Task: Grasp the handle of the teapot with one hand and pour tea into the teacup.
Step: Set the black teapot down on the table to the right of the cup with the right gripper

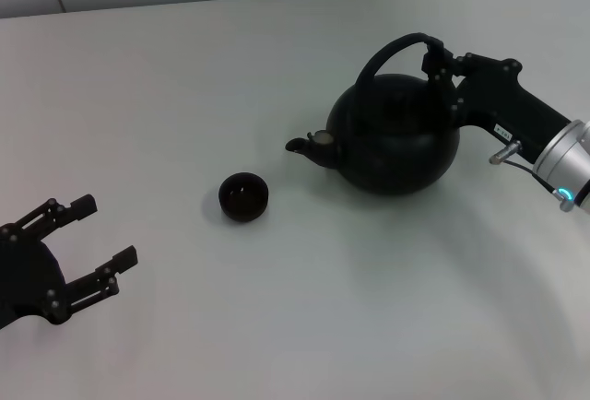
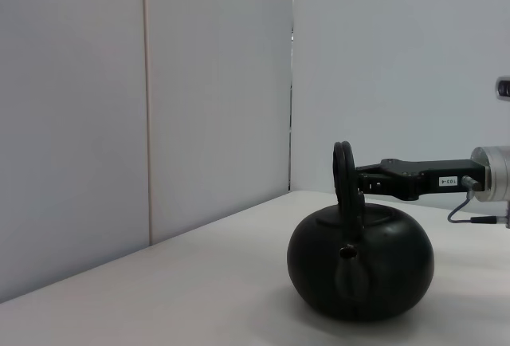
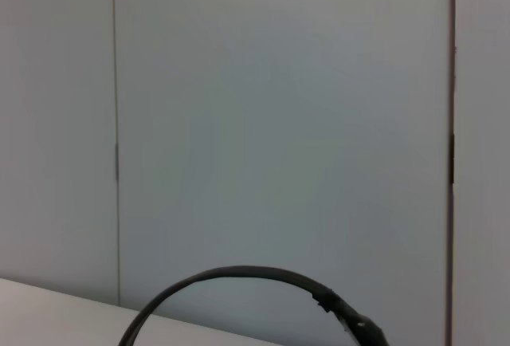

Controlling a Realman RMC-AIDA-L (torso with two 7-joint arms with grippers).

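Head view: right gripper [image 1: 441,57] clamped on the handle [image 1: 392,52]; teapot [image 1: 395,137] on table [image 1: 277,326], spout toward teacup [image 1: 243,196]. Open the right gripper to release the handle. Left gripper [image 1: 97,234] idle, spread.

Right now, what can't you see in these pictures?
- Tea inside the teapot: the closed black body hides it in every view.
- Inside of the teacup: too dark and small in the head view.
- Right gripper at the handle: its grip is unclear in the head view.
- Right wrist view: only the handle's arch shows; the bottom edge cuts off the pot.
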